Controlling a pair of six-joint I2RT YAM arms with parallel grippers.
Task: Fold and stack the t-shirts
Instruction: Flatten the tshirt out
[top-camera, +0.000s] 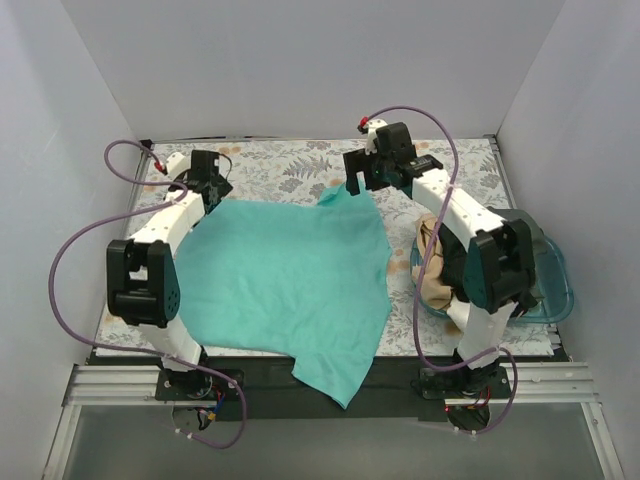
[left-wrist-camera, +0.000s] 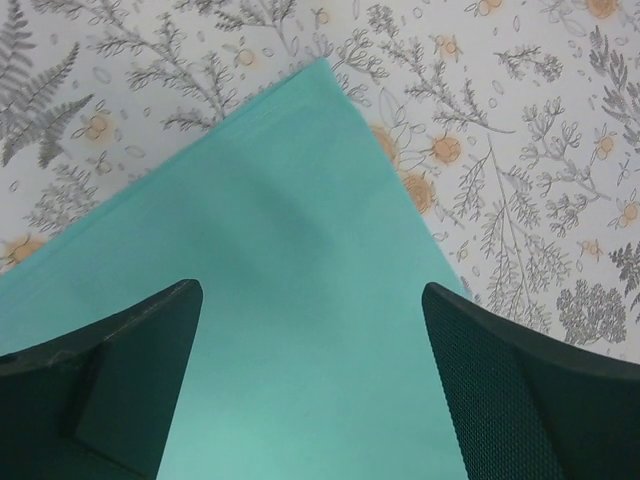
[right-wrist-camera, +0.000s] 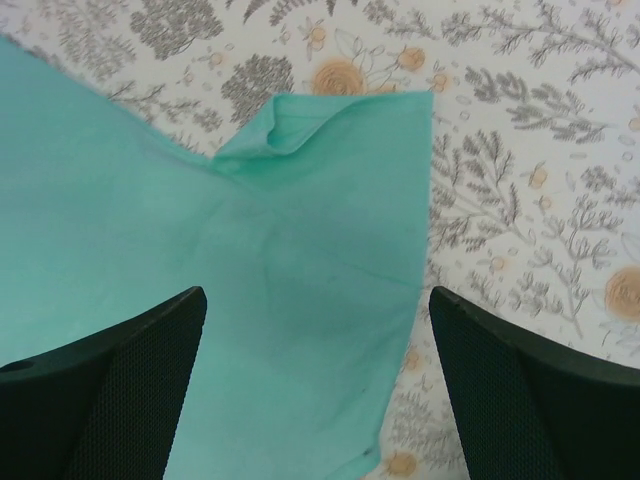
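Note:
The teal-green t-shirt (top-camera: 285, 280) lies spread on the flower-patterned table, its near end hanging over the front edge. My left gripper (top-camera: 213, 186) is open above the shirt's far left corner (left-wrist-camera: 300, 200), with the fingers well above the cloth. My right gripper (top-camera: 357, 183) is open above the far right corner, which is a sleeve with a small rumpled fold (right-wrist-camera: 320, 200). Neither gripper holds anything. A beige shirt (top-camera: 432, 270) and a dark one lie in the blue tub at the right, partly hidden by the right arm.
The translucent blue plastic tub (top-camera: 555, 285) stands at the right edge of the table, behind the right arm. White walls close in the table on three sides. The patterned tablecloth (top-camera: 290, 165) shows beyond the shirt.

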